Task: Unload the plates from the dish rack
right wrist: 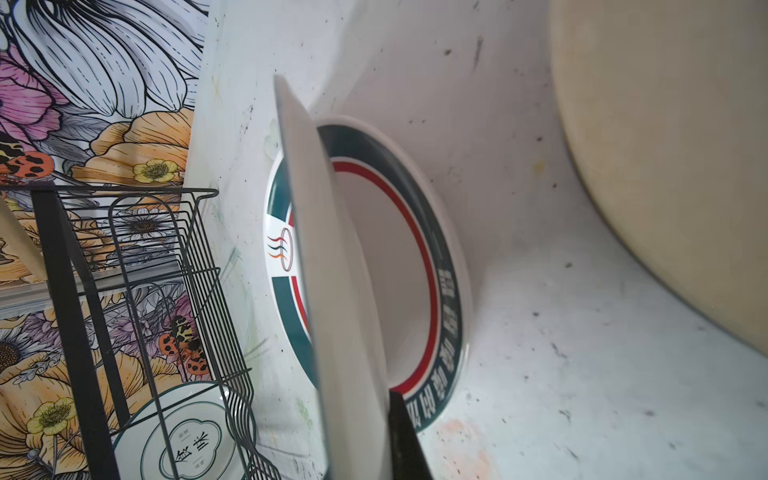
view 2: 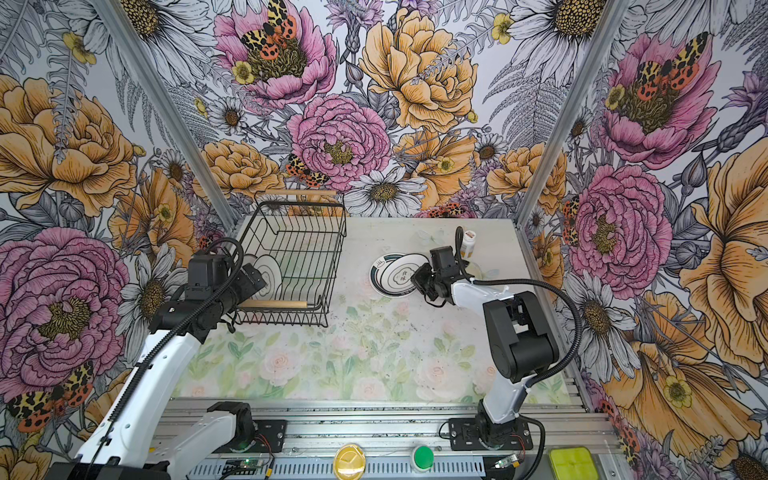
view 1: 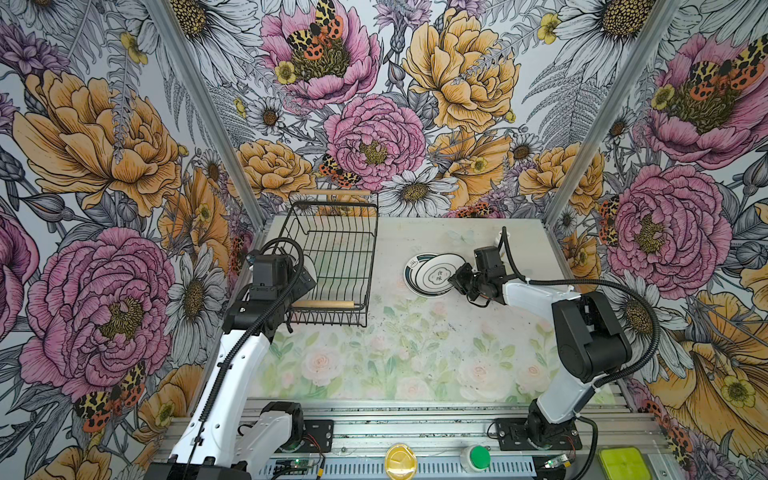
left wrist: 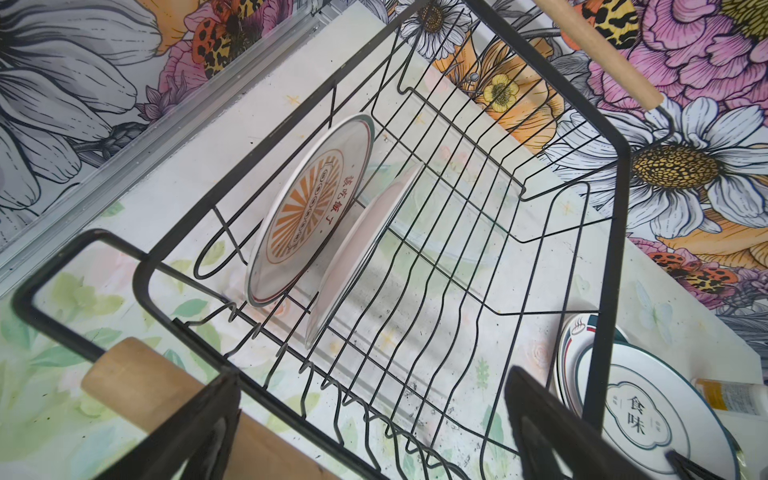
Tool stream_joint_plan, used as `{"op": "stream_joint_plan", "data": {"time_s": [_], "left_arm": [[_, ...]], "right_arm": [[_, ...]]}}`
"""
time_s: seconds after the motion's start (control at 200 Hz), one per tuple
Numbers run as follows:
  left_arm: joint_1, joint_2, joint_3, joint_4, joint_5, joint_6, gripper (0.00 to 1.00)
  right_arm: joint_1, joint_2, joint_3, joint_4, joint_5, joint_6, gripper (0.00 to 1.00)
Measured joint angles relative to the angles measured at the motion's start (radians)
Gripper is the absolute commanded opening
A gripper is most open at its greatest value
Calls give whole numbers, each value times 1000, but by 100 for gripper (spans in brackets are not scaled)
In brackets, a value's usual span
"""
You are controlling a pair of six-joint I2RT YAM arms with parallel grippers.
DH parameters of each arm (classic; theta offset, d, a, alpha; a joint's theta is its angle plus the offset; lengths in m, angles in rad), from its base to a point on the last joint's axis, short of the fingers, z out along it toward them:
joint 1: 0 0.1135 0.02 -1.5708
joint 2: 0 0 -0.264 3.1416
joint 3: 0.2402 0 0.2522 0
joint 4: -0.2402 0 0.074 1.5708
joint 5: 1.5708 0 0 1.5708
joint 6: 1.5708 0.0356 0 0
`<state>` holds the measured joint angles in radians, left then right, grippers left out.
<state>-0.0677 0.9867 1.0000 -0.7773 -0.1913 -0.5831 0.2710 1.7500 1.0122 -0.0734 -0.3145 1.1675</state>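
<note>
The left gripper (left wrist: 374, 395) hangs at the dish rack (view 1: 372, 257), jaws spread wide and empty. Two plates stand inside, not yet unloaded: a sunburst plate (left wrist: 307, 208) and a white plate (left wrist: 361, 257). On the tabletop (view 1: 415, 353) lies a green-rimmed plate (view 1: 411, 270); the right gripper (view 1: 458, 280), jaws clamped, holds a character plate (view 1: 439, 275) tilted above it. Whether they touch is indeterminate; a cropped cream surface (right wrist: 665, 166) is unidentifiable.

The left arm (view 1: 245, 374) and right arm (view 1: 536, 297) are showing white shells between boxy black joints; ribbed black cables (view 1: 658, 332) are looping alongside; the left gripper (left wrist: 374, 374) is showing black wedge-shaped fingers (left wrist: 552, 419).
</note>
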Motion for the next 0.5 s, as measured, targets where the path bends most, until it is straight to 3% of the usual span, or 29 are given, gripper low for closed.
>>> {"op": "stream_joint_plan", "data": {"time_s": [0.26, 0.5], "left_arm": [[0, 7, -1, 19, 24, 0, 99], [0, 14, -10, 27, 32, 2, 99]], "right_arm": [[19, 55, 30, 36, -17, 32, 0], [23, 79, 57, 41, -25, 40, 15]]}}
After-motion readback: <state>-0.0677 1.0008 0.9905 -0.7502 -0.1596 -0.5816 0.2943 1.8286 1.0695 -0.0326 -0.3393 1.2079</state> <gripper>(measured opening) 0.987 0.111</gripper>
